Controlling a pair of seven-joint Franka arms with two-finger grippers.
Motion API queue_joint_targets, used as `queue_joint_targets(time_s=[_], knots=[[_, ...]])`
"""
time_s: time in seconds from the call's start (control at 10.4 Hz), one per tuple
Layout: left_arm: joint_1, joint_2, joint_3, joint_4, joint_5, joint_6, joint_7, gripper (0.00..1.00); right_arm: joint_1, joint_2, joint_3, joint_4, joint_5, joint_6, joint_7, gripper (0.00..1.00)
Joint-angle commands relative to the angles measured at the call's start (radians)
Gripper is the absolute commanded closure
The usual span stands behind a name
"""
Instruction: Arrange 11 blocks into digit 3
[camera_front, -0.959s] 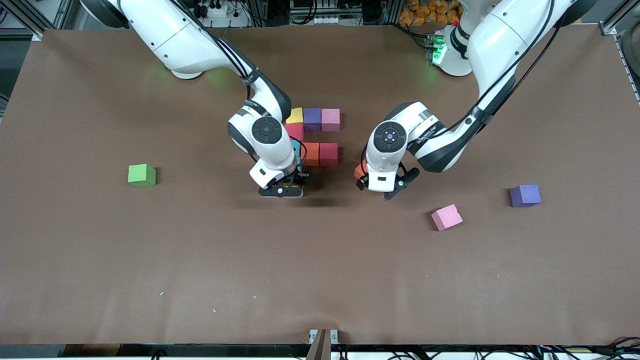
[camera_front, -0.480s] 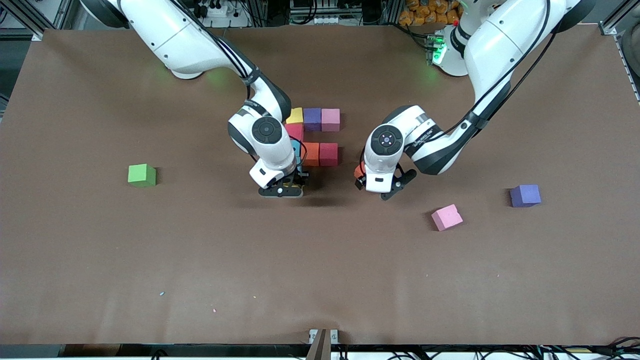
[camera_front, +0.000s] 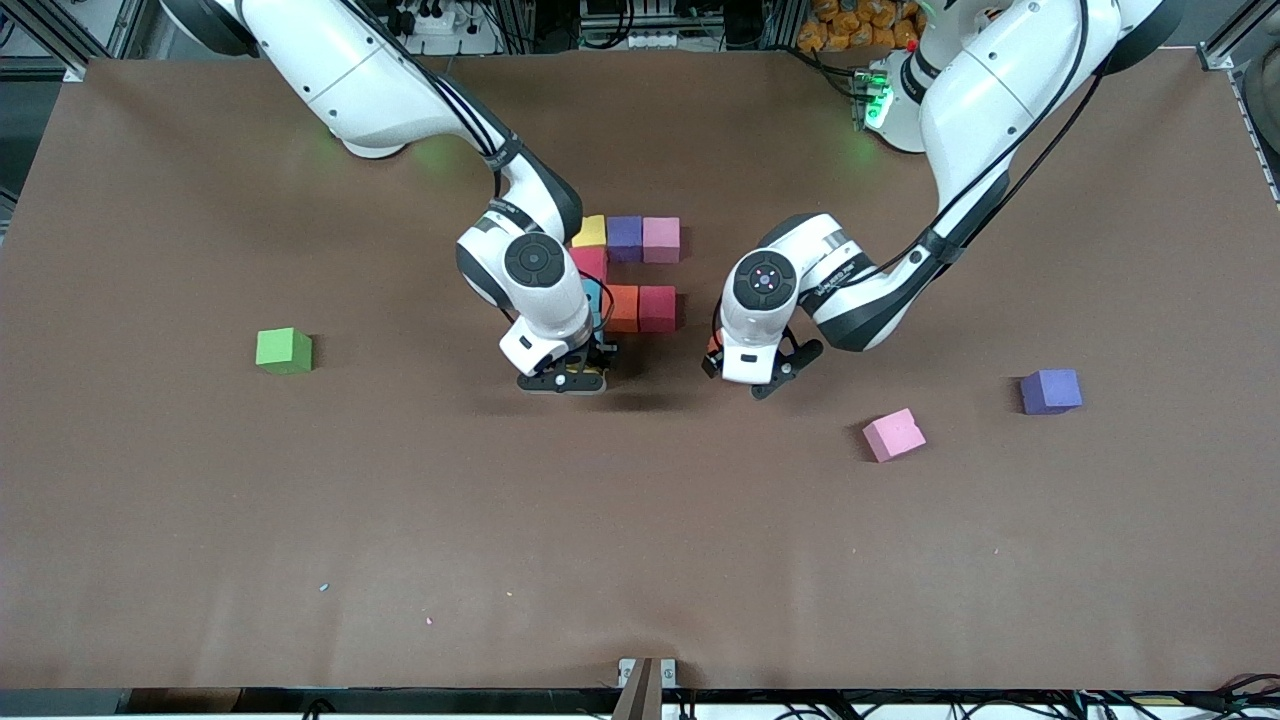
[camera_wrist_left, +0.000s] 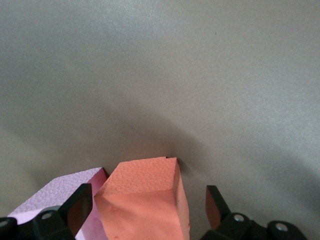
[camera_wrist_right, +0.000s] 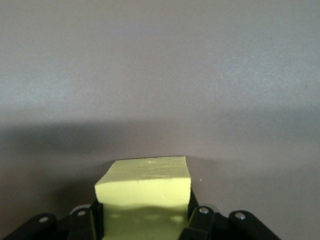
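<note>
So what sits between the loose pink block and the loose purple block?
Nothing: the front view shows bare table between the pink block and the purple block.

A robotics lab is shown. Two white arms (camera_front: 380, 80) are mounted at the edge of a wide table (camera_front: 300, 520) covered with brown sheeting. Aluminium framing (camera_front: 60, 40) is seen at the corners, and power strips and cables (camera_front: 430, 20) are crowded along the edge where the arms' bases stand. A green status light (camera_front: 878, 100) is lit on one base.
</note>
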Motion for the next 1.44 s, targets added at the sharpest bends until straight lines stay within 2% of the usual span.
queue_joint_targets(time_s=[0.0,0.29,0.38,0.58,0.67,0.77,0.86,0.96,1.06,1.15,1.34], knots=[[-0.009,0.008,0.001,0.001,0.029,0.008,-0.014,0.0,-0.012,-0.018,0.015,-0.023,-0.025,0.01,0.028,1.0],[-0.019,0.017,0.001,0.0,0.029,0.023,-0.025,0.0,-0.012,-0.013,0.015,-0.023,-0.025,0.012,0.028,1.0],[-0.019,0.021,0.001,0.0,0.029,0.026,-0.031,0.0,-0.012,-0.013,0.015,-0.022,-0.025,0.012,0.028,0.93],[-0.022,0.021,0.001,-0.008,0.029,0.028,-0.048,0.0,-0.012,-0.011,0.015,-0.02,-0.025,0.012,0.027,0.74],[-0.022,0.021,0.001,-0.009,0.029,0.028,-0.048,0.0,-0.012,-0.011,0.015,-0.022,-0.025,0.012,0.027,0.58],[-0.021,0.021,0.001,-0.011,0.029,0.028,-0.048,0.0,-0.012,-0.013,0.015,-0.02,-0.025,0.012,0.027,0.37],[-0.022,0.021,0.001,-0.013,0.029,0.028,-0.048,0.0,-0.012,-0.013,0.015,-0.02,-0.025,0.012,0.028,0.22],[-0.021,0.021,0.001,-0.013,0.029,0.028,-0.048,0.06,-0.012,-0.013,0.015,-0.02,-0.025,0.012,0.028,0.08],[-0.021,0.021,0.001,-0.013,0.027,0.028,-0.048,0.14,-0.012,-0.013,0.015,-0.018,-0.025,0.012,0.028,0.02],[-0.021,0.021,0.001,-0.013,0.027,0.028,-0.057,0.26,-0.012,-0.013,0.015,-0.018,-0.025,0.01,0.027,0.0],[-0.019,0.02,0.001,-0.013,0.022,0.026,-0.065,0.44,-0.013,-0.013,0.015,-0.017,-0.025,0.009,0.024,0.0]])
